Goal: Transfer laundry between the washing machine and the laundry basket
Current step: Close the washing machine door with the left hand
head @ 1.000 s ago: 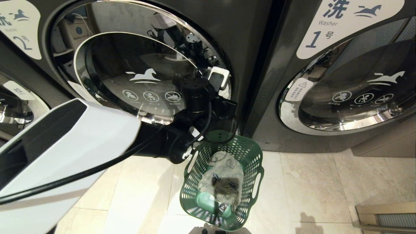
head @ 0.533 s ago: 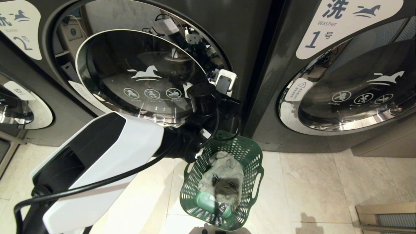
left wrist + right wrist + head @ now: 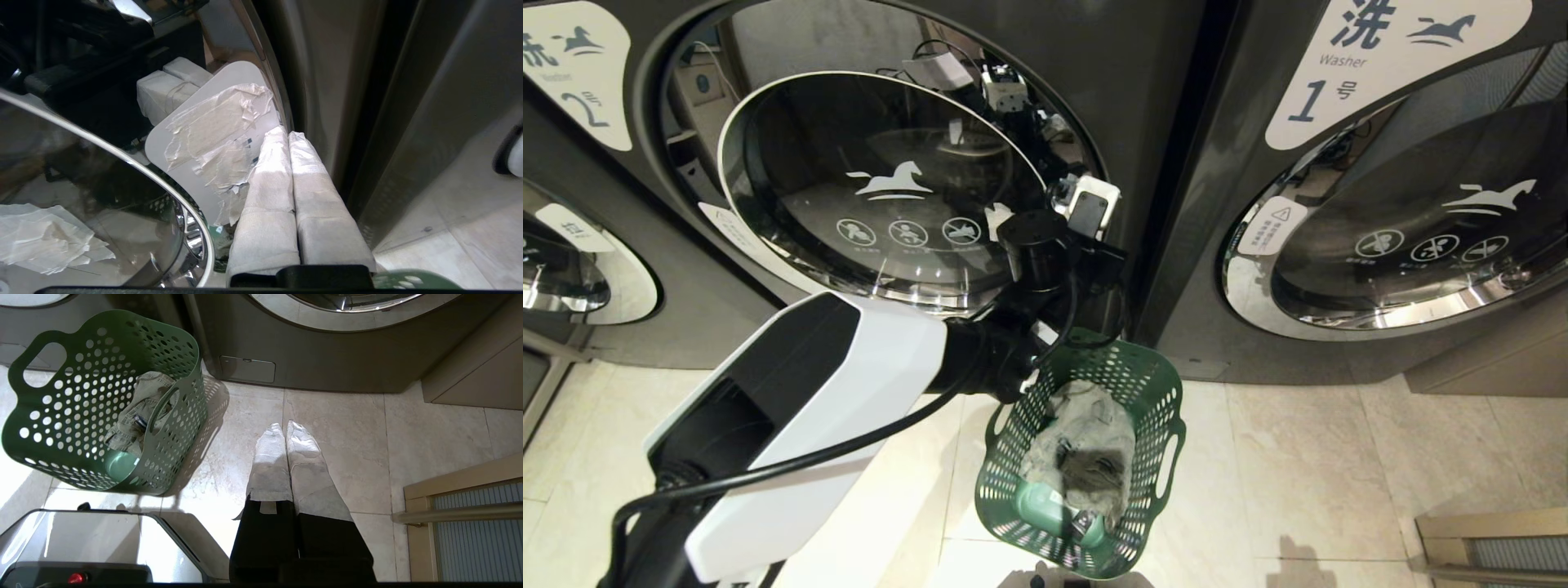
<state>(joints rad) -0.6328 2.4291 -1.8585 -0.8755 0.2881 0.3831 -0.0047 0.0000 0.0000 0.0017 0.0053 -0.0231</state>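
The washing machine (image 3: 1143, 98) labelled 2 fills the upper left of the head view, its round chrome-rimmed door (image 3: 882, 188) bearing a white horse logo. My left arm reaches to the door's right edge. In the left wrist view my left gripper (image 3: 288, 134) is shut with nothing in it, its cloth-wrapped tips beside a white taped tab (image 3: 212, 134) on the door rim. The green laundry basket (image 3: 1168, 408) stands on the floor below, holding the laundry (image 3: 1086, 457). My right gripper (image 3: 286, 425) hangs shut and empty over the tiles, to the right of the basket (image 3: 49, 428) and its laundry (image 3: 137, 410).
A like machine labelled Washer 1 (image 3: 1421, 229) stands to the right, and another door (image 3: 572, 278) shows at the far left. A wood-framed unit (image 3: 1486, 539) sits at the lower right. My own base (image 3: 81, 539) is close behind the basket. Pale tiles (image 3: 1298, 474) surround the basket.
My left forearm has swung in from the left edge toward the middle. The wrist has shifted slightly right along the door's edge, and the door glass has shifted a little with it. Basket and laundry are unmoved.
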